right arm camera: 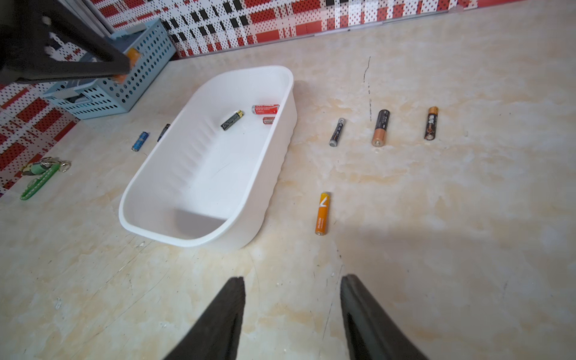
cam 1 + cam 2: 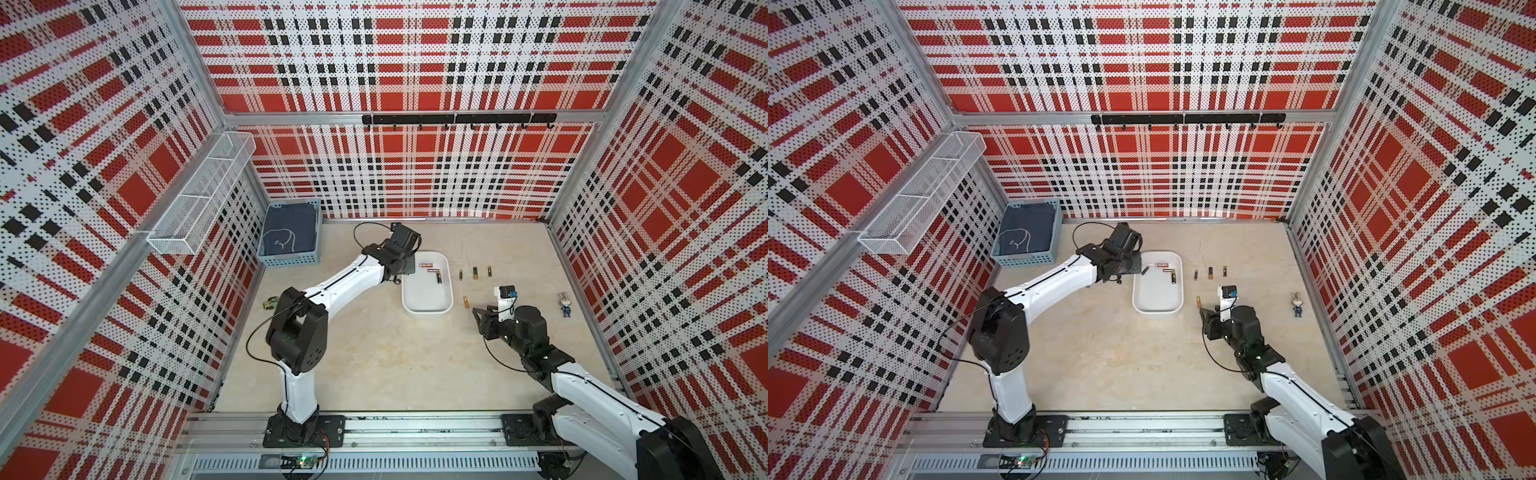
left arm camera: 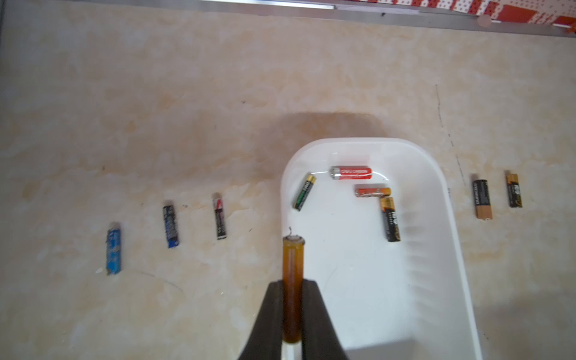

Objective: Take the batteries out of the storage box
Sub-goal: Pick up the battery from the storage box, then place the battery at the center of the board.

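Box (image 2: 428,311) sits mid-table, long side running near-far. Four batts lie in its far end:
- black-green batt (image 3: 304,192) by the left wall
- red batt (image 3: 351,173) farthest back
- small red-orange batt (image 3: 372,191), at a right angle to the black-gold batt (image 3: 390,219), ends seemingly touching

A fifth, the amber batt (image 3: 293,258), is clamped lengthwise between the fingers of the L gripper (image 3: 293,282). It's held up over the box's left rim at the far end, w/ approx. half its length sticking out past the fingertips.

Left of box, on the table, three batts in a row:
- black-red batt (image 3: 220,218), closest to box
- dark-blue batt (image 3: 170,226)
- blue batt (image 3: 113,247), farthest left

The L arm hides these in both top views.

Right of box, a far row of three:
- thin grey-black batt (image 1: 337,132)
- black-copper batt (image 1: 380,127)
- 2nd black-gold batt (image 1: 431,123)

The orange batt (image 1: 323,213) lies nearer, close to the box's right wall but not touching.

R gripper (image 1: 291,277) has its fingers well apart w/ nothing between, over bare table on the near side of the orange batt.

Further out:
- basket (image 2: 291,261) w/ dark cloth, far-left corner
- green keyring (image 1: 40,177) by the left wall
- bunny figure (image 2: 566,303) on the right
- wire shelf (image 2: 199,195) on the left wall
- hook rail (image 2: 457,119) on the back wall
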You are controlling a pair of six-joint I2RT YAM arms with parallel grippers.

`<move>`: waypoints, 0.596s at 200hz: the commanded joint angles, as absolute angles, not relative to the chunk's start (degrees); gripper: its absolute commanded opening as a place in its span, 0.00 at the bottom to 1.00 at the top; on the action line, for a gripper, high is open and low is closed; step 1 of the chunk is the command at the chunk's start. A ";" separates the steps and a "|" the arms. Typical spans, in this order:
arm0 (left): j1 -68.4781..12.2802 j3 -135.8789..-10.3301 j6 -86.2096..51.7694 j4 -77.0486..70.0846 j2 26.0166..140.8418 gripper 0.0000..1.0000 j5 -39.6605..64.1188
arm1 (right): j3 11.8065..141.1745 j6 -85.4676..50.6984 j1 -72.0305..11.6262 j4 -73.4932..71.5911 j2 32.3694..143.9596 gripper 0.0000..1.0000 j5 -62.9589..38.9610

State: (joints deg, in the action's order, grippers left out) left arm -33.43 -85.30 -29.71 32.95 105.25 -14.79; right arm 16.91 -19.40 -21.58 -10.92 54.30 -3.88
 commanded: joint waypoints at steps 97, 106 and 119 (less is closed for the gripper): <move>-33.31 -58.14 -36.08 23.78 100.28 0.00 -12.55 | 75.51 -23.77 -31.37 28.72 96.63 0.53 9.19; -33.40 -58.32 -35.87 23.55 100.92 0.00 -12.56 | 79.22 -23.96 -31.43 31.87 99.96 0.52 10.67; -33.69 -58.58 -35.34 23.09 101.76 0.00 -12.61 | 82.94 -24.19 -31.49 34.78 103.81 0.51 11.47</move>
State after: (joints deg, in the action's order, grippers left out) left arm -33.08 -57.67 -35.79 25.63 99.77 -12.23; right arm 76.97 -22.92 -31.03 22.61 98.43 6.35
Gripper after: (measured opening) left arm 0.125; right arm 0.517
